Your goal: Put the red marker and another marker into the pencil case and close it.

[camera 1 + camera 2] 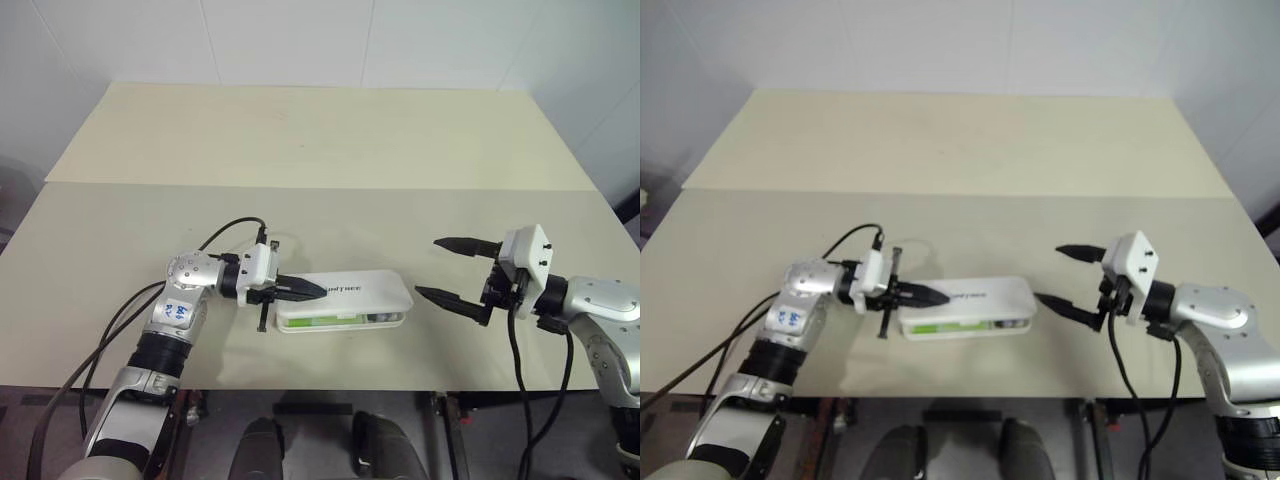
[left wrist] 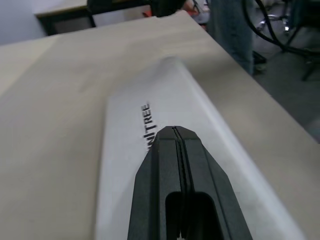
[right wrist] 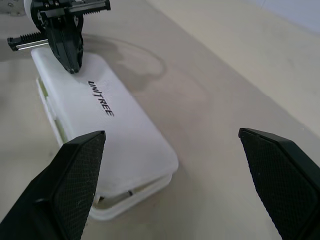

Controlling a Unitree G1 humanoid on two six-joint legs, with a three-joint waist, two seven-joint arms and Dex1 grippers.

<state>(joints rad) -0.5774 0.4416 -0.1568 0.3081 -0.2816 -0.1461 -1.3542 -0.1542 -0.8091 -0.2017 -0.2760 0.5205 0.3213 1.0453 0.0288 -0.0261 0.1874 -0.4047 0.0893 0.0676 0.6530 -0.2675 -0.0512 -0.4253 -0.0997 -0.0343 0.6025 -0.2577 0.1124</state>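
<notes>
My left hand (image 1: 300,291) has its two fingers pressed flat together, holding nothing, with the tips over the left end of the pencil case's (image 1: 370,290) lid, either resting on it or just above; I cannot tell which. My right hand (image 1: 452,271) hangs with its fingers spread wide and empty, just right of the case and apart from it. The case lies near the front edge of the tabletop (image 1: 300,140), its lid down but not latched: a gap shows along the near side, and through it I see the lime-green marker (image 1: 325,320) inside. The red marker I cannot make out for sure. My worry is that pushing only at the left end tips or slides the light case towards the edge, or the lid jams on a marker lying crooked.
</notes>
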